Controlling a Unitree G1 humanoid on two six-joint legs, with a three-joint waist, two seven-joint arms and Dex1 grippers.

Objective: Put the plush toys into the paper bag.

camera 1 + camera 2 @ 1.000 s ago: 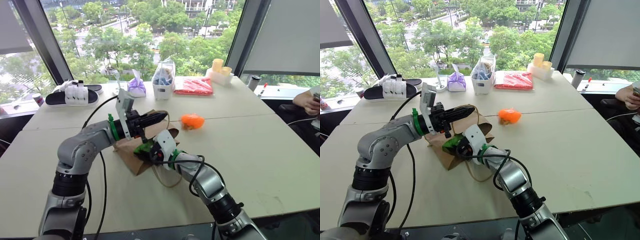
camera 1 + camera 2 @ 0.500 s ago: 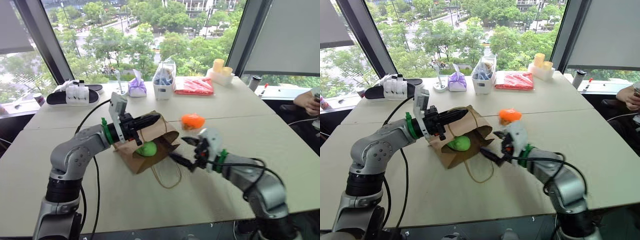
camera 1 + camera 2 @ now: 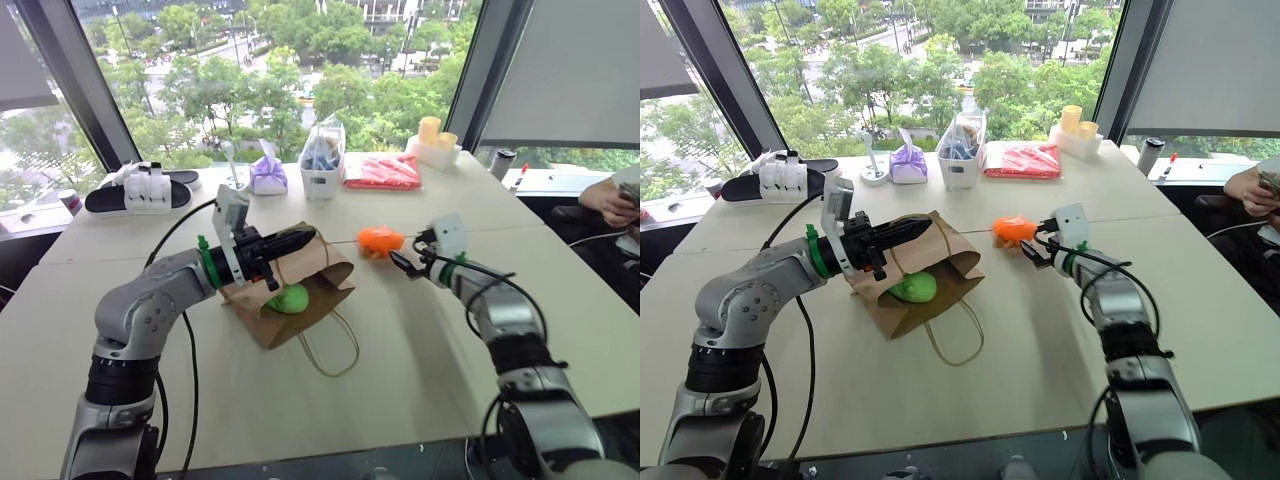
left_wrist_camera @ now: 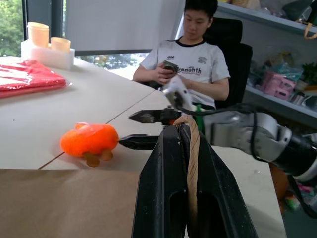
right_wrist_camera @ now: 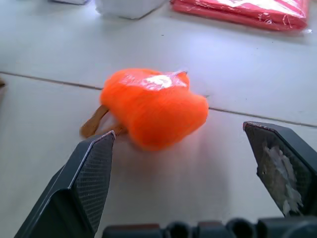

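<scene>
The brown paper bag lies on its side on the table with its mouth toward me. My left gripper is shut on the bag's twine handle and holds the upper edge up. The green plush toy rests inside the bag's mouth. To the right of the bag, the orange plush toy sits on the table. My right gripper is open just right of it, jaws wide, level with the toy and not touching it.
The bag's other twine loop trails on the table toward me. Along the far edge stand a red packet, a white basket, a purple pouch, sandals and yellow cups. A person sits at the table's right end.
My right gripper came out of the bag, leaving the green toy inside, and swung right and forward to the orange toy with its jaws open. The left gripper kept its hold.
</scene>
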